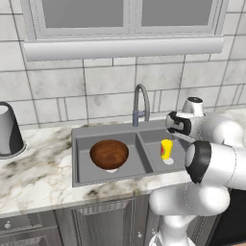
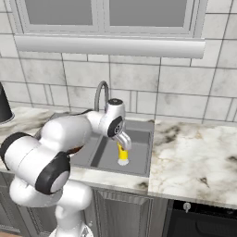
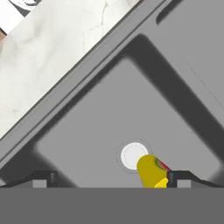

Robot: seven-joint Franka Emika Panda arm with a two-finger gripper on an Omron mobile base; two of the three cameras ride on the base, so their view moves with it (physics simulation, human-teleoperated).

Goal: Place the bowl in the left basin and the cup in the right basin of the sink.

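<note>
Nearest us in the hand view, the hand [image 3: 107,178] shows its two dark fingertips [image 3: 43,179] spread wide apart, gripping nothing. The yellow cup [image 3: 152,171] stands just beside the right-hand fingertip; we cannot tell whether they touch. The cup sits on the floor of the right basin [image 3: 100,127], next to its round pale drain [image 3: 133,155]. From the left base view we see the same cup [image 1: 166,148] upright in the right basin [image 1: 156,139] of the dark grey sink [image 1: 77,144]. The reddish-brown wooden bowl [image 1: 109,154] rests in the left basin [image 1: 86,170], over its drain. The arched faucet [image 1: 141,103] rises behind the divider. A pale-grey tapered cylinder [image 1: 8,129] stands on the marble counter [image 1: 33,178], well left of the sink.
</note>
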